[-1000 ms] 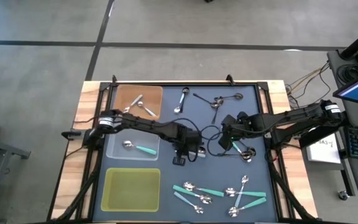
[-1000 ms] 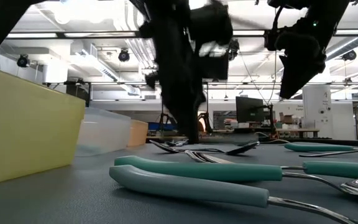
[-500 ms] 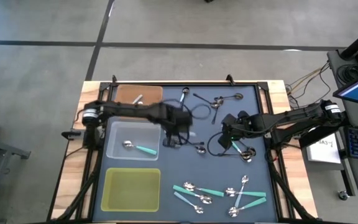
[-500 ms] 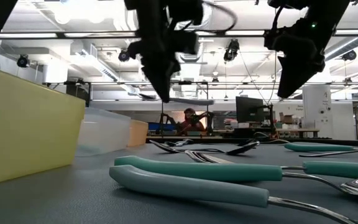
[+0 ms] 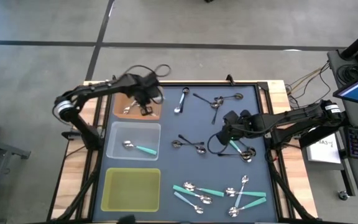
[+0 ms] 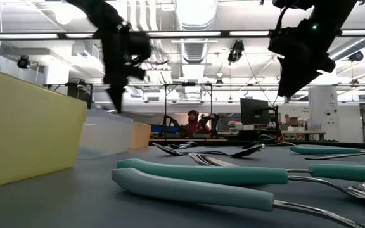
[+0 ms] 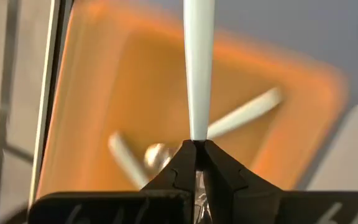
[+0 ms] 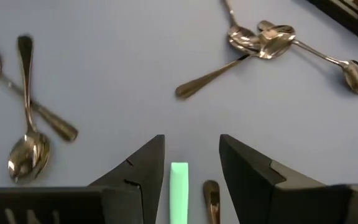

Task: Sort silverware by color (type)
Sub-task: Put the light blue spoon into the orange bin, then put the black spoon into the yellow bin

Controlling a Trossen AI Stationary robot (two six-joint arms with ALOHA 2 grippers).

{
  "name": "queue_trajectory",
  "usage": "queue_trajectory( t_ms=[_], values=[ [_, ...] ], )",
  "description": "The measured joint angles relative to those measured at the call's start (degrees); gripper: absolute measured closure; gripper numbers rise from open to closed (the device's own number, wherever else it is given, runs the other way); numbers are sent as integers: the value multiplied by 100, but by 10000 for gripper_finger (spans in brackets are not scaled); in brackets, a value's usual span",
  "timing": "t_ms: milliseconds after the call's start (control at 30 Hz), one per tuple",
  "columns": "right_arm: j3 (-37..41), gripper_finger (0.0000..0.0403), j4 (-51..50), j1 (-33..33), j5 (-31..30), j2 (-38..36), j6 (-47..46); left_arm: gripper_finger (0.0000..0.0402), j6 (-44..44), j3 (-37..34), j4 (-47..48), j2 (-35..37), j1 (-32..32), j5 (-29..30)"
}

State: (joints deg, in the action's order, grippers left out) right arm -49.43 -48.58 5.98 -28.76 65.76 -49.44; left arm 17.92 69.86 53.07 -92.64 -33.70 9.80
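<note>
Silverware (image 5: 215, 191) was scattered from twelve to six o'clock on the table; a silver spoon (image 7: 197, 68) was pinched in the shut left gripper (image 5: 146, 109) over the orange tray (image 5: 119, 93) at eleven o'clock, presumably for sorting; the right gripper (image 8: 191, 163) was held open above a teal-handled spoon (image 8: 179, 199), likely the next pick.

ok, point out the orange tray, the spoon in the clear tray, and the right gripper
orange tray (image 5: 122, 94): high view, bare floor by its far-left corner.
teal spoon (image 5: 145, 150): high view, its teal handle.
right gripper (image 8: 192, 163): right wrist view, midway between its open jaws.
</note>
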Motion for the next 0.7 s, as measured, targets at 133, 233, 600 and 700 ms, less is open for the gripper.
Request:
queue_trajectory(
  t_ms=[133, 233, 600, 700],
  values=[
    [0, 257, 9, 0, -291, 0, -270, 401, 120, -614, -314, 277, -640, 26],
    [0, 257, 24, -2, -420, 0, -479, 397, 113, -811, -464, 340, -948, 18],
    [0, 257, 249, -2, -431, 2, -611, 319, -66, -731, -356, 341, -1214, -1179],
    [0, 257, 253, -2, -428, 2, -613, 299, -316, -578, -389, 331, -1165, -2201]
  ],
)
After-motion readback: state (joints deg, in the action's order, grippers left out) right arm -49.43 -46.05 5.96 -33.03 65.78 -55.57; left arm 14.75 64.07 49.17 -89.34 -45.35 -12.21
